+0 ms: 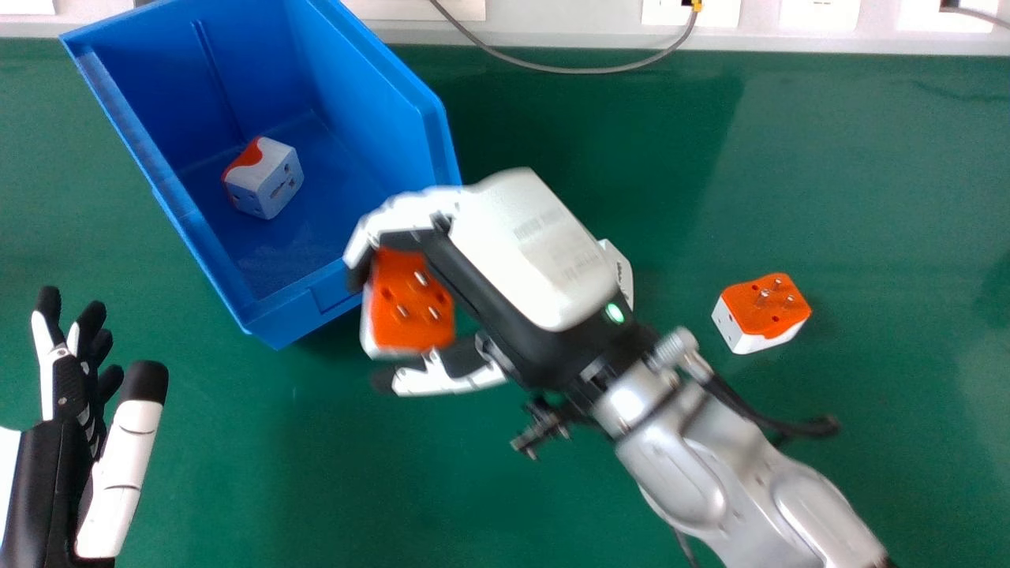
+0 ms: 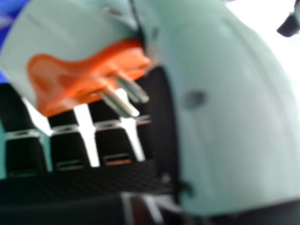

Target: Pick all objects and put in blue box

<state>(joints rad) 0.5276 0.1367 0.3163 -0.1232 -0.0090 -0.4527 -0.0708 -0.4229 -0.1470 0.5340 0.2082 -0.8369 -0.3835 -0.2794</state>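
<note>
Right hand (image 1: 525,248) clamped on orange-white plug adapter (image 1: 410,304) near blue box (image 1: 296,315), printed label (image 1: 544,229) on back, white item (image 1: 618,268) half hidden behind. From it: boxed adapter (image 1: 264,180) 10 o'clock, tabletop adapter (image 1: 760,312) 3, left hand (image 1: 59,465) 8, fingers extended.

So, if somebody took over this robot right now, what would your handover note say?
Right hand: fingers and thumb closed round an orange-and-white plastic plug adapter, beside the near end of the open blue plastic box.
Left hand: open and empty, at the head view's left edge.
Done: one white-and-orange adapter lies in the box.
Left: put the held adapter in, then the one on the green table, to the right, its metal pins up.
Unsure: something white shows past the right hand; I can't tell what it is, so check it.
</note>
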